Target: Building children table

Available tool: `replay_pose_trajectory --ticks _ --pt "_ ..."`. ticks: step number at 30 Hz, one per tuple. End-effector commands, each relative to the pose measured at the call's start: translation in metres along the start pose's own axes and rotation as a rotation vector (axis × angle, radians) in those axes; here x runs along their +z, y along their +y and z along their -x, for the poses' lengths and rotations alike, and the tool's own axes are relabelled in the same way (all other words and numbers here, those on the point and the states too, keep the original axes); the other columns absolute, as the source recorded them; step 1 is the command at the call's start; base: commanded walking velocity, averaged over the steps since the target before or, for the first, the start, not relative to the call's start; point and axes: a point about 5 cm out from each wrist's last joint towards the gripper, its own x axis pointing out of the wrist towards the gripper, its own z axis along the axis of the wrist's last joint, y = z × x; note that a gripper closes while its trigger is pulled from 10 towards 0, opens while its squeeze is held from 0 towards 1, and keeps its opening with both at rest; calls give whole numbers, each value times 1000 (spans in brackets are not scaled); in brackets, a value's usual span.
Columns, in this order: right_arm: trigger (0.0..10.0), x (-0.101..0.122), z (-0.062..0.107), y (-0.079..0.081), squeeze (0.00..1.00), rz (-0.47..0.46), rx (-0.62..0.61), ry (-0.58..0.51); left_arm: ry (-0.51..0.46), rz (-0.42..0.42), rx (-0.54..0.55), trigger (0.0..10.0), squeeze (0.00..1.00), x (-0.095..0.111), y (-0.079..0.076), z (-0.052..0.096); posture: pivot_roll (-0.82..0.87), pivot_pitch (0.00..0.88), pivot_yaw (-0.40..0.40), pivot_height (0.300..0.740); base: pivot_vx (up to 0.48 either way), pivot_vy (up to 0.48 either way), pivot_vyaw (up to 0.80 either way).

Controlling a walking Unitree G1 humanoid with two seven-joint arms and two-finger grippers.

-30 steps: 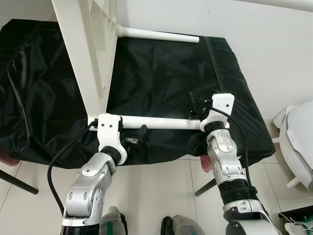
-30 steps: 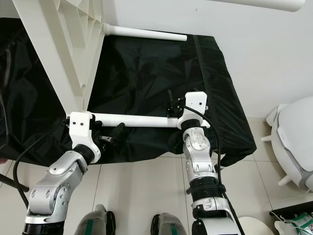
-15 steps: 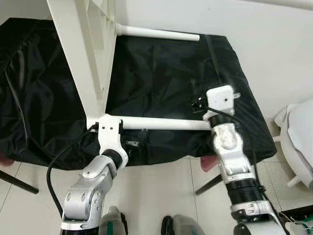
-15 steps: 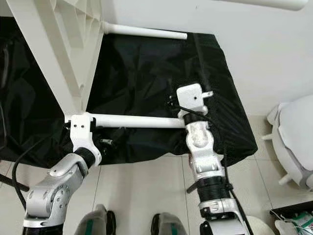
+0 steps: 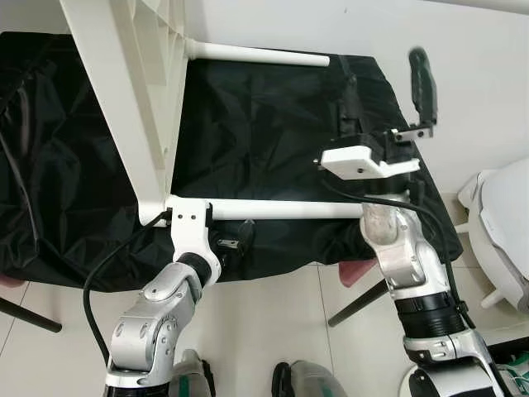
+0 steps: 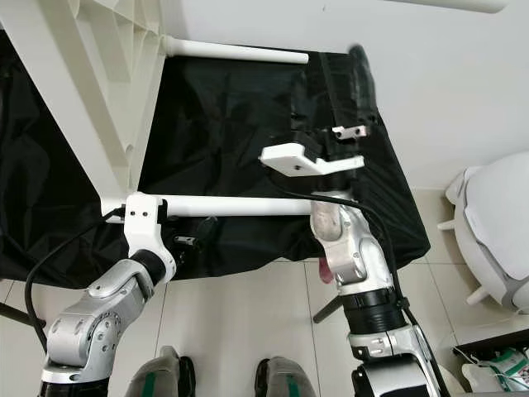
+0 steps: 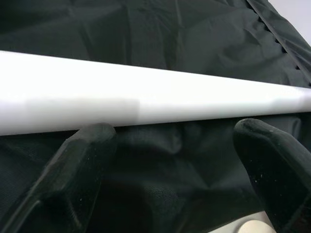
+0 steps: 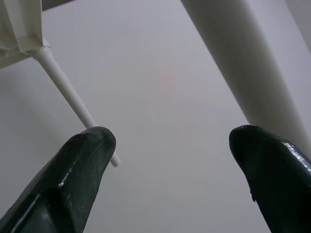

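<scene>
Left eye view: the white table top point(image 5: 124, 91) stands on its edge on the black cloth point(image 5: 273, 116), leaning at the left. A white near leg point(image 5: 281, 210) runs from its lower corner toward the right, lying across the cloth's near edge. A far leg point(image 5: 256, 55) sticks out the same way along the cloth's far edge by the wall. The left gripper point(image 5: 235, 236) sits at the near leg's left end, close to the table top's corner, its black fingers below the leg on the near side. The right gripper point(image 5: 393, 99) is raised above the near leg's right end, clear of it, with one finger pointing up against the wall.

Right eye view: the same layout, the right gripper above the cloth's right part.

Left wrist view: the near leg crosses just beyond the two fingertips point(image 7: 92, 141), which are spread apart and do not clamp it.

Right wrist view: the fingers point(image 8: 87, 150) are spread wide on nothing, facing the wall, with the table top's corner and a leg beyond.
</scene>
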Motion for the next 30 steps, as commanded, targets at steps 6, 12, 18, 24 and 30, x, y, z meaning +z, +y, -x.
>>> replay_pose_trajectory --ticks 6,12,18,24,30 --pt "10000 10 -9 -30 0 77 -64 -112 -29 69 -46 10000 0 5 -17 -9 -35 63 -23 740 0 0 0" --pt "10000 14 -5 -59 0 190 -158 -186 -19 59 -73 10000 0 6 -18 -14 -71 75 5 740 0 0 0" --pt "10000 18 -16 -72 0 237 -255 -196 -16 50 -93 10000 0 8 -19 -17 -85 76 17 740 0 0 0" --pt "10000 18 -38 -67 0 181 -181 -194 -24 41 -106 10000 0 12 -21 -23 -99 72 16 740 0 0 0" --pt "10000 18 -45 -57 0 126 -88 -187 -28 44 -102 10000 0 13 -20 -23 -100 76 9 740 0 0 0"
